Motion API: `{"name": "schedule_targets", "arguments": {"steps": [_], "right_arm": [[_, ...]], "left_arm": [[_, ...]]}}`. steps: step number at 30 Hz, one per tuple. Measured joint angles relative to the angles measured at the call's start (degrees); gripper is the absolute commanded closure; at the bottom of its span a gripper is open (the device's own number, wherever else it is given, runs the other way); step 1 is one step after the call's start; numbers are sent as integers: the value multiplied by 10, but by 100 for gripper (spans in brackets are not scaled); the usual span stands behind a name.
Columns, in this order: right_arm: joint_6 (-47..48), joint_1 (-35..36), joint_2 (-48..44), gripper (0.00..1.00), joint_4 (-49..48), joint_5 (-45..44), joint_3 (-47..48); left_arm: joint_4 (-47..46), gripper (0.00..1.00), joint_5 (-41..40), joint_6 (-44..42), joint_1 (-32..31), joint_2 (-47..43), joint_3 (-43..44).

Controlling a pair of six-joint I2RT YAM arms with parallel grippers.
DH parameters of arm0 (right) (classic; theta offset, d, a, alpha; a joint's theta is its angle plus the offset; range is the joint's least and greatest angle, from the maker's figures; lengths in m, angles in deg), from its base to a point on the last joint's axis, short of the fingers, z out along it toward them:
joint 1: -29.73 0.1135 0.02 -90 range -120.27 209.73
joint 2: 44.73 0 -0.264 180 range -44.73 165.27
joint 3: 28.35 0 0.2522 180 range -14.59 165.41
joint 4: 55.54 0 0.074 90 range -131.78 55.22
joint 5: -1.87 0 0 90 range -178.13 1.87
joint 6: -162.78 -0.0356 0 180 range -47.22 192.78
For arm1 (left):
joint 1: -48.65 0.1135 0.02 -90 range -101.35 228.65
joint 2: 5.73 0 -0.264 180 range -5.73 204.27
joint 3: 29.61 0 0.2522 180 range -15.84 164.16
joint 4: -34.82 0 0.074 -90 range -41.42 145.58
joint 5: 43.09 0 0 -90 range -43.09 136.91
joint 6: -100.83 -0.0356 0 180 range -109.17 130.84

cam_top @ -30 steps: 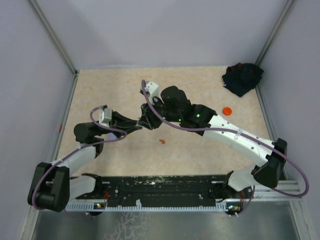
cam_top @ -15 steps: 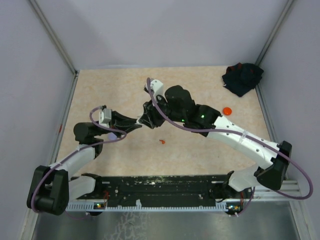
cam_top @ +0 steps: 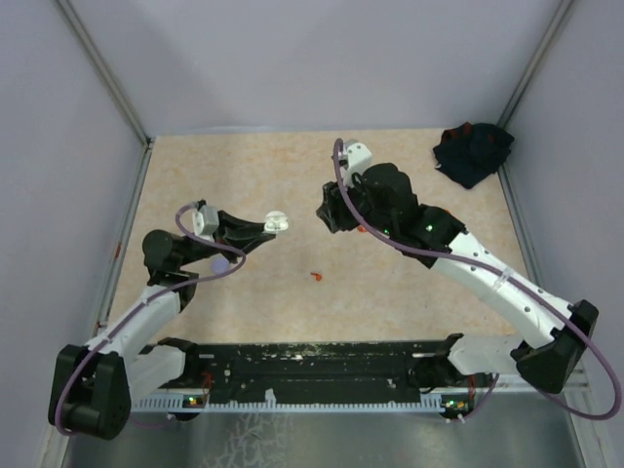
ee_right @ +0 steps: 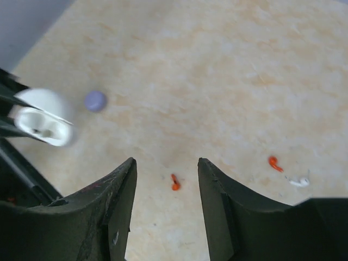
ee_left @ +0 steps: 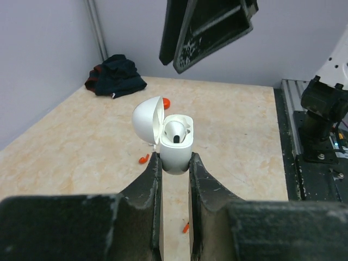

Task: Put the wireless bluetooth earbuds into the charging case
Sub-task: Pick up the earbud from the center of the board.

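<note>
My left gripper (ee_left: 174, 158) is shut on the white charging case (ee_left: 176, 145), held above the table with its lid (ee_left: 146, 117) open and one white earbud (ee_left: 175, 129) seated inside. The case also shows in the top view (cam_top: 277, 221) and blurred in the right wrist view (ee_right: 42, 123). My right gripper (ee_right: 167, 163) is open and empty, raised to the right of the case (cam_top: 327, 211). Loose on the table are a red earbud (ee_right: 174, 182), a second red earbud (ee_right: 274, 163) and a white earbud (ee_right: 299, 182). The first red one shows in the top view (cam_top: 316, 277).
A lavender disc (cam_top: 220, 263) lies under my left arm. An orange disc (ee_left: 166, 102) sits behind the case lid. A black cloth (cam_top: 473, 151) is bunched in the far right corner. Walls close in the left, back and right sides.
My right gripper has pulled away to the right from the case, which it was covering. The open white case in my left gripper is now exposed.
</note>
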Motion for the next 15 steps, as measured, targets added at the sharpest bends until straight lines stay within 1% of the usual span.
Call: {"name": "schedule_targets", "arguments": {"steps": [8,10,15], "right_arm": [[-13,-110,-5,48,33,-38,-114],[-20,-140,-4,48,36,-41,-146],[-37,-202,15,48,28,-31,-191]], "left_arm": [[106,100,-50,-39,0,-18,23],[127,100,-57,-43,0,-19,29],[162,100,-67,-50,0,-26,35]]}}
